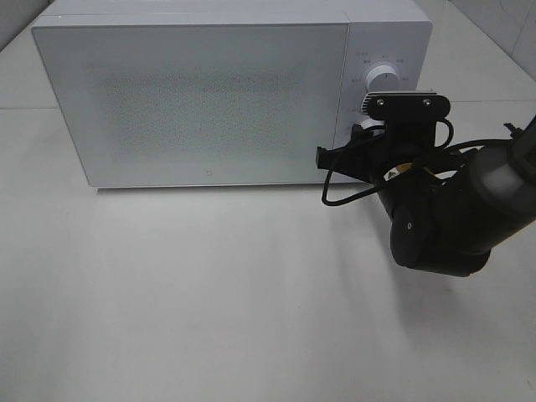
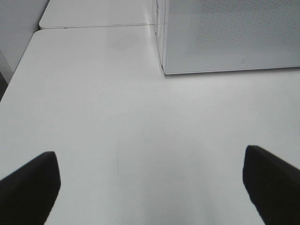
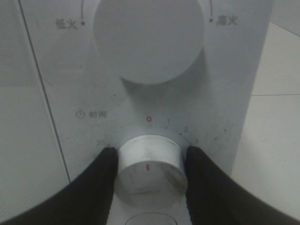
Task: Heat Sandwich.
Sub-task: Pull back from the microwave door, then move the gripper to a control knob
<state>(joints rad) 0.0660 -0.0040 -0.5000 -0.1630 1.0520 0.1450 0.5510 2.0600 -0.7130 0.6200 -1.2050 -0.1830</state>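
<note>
The sandwich is out of view; the white microwave stands with its door closed. My right gripper is at the microwave's control panel. Its two black fingers press on either side of the lower timer knob, whose red mark points up toward the red 0. From the high camera the right arm's wrist covers that knob. My left gripper hangs open over the bare table in front of the microwave's left corner, with nothing between its fingers.
A larger round power knob sits just above the timer knob on the panel, also seen as the upper knob from above. The white table stretches in front of the microwave. A black cable loops off the right arm.
</note>
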